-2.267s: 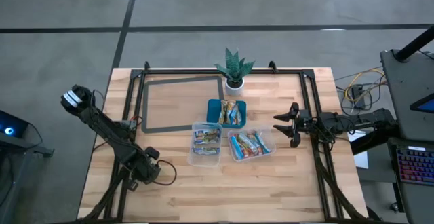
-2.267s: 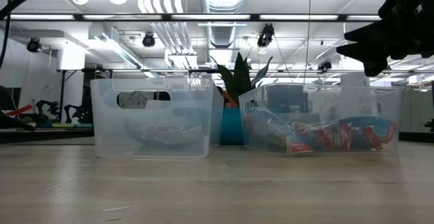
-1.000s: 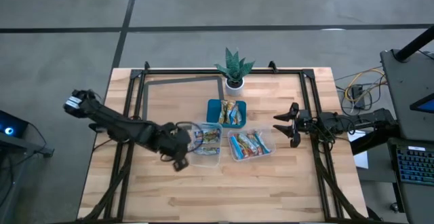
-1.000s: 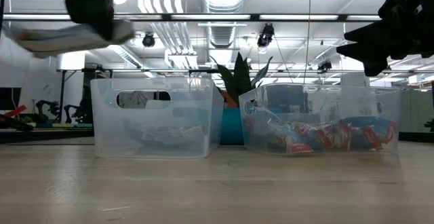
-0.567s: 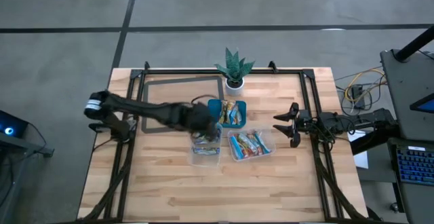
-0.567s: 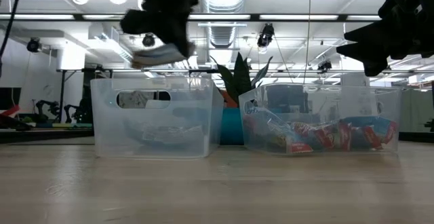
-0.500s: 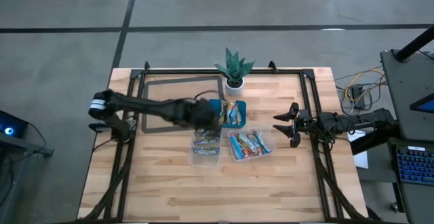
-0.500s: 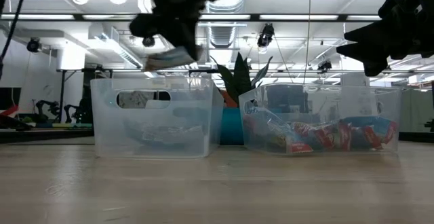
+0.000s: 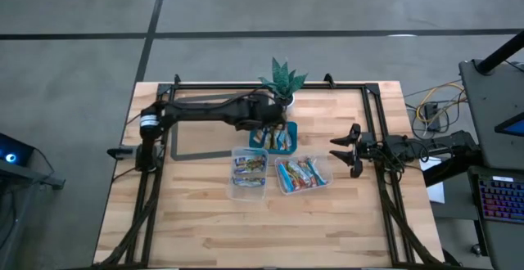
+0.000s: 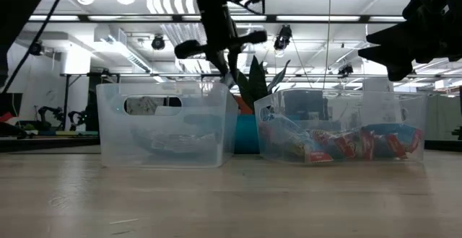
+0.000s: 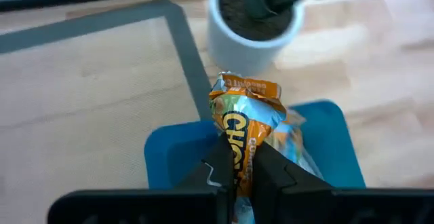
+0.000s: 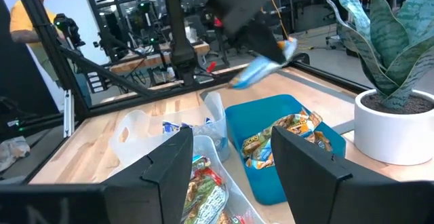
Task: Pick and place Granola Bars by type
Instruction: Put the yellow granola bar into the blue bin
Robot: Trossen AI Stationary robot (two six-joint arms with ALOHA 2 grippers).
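My left gripper [image 11: 237,173] hangs above the teal tray [image 9: 259,128] at mid-table, next to the potted plant, and is shut on an orange-and-blue granola bar [image 11: 247,112]. The right wrist view shows that bar [image 12: 261,66] in the air over the tray [image 12: 268,112]. More bars lie in the tray [image 12: 288,134] and in the two clear tubs [image 9: 249,172] [image 9: 303,173]. My right gripper [image 9: 340,151] waits open at the table's right side, with nothing between its fingers. My left gripper pinches one end of the granola bar [image 11: 239,149] between its two fingers. The fingers slant down from the table's left. The rest of the wrapper sticks out past the fingertips, and the bar is clear of the tray below.
A potted plant in a white pot [image 9: 282,86] stands just beyond the tray, close to my left gripper. A grey-framed mat [image 9: 217,127] lies at the far left. The two tubs stand side by side nearer the front, with bare wood [image 9: 262,229] before them.
My left gripper, carrying the bar, has swung from beside the left tub toward the table's far edge and right. It passed over that tub to above the teal tray and rolled its wrist on the way. It has closed on the bar.
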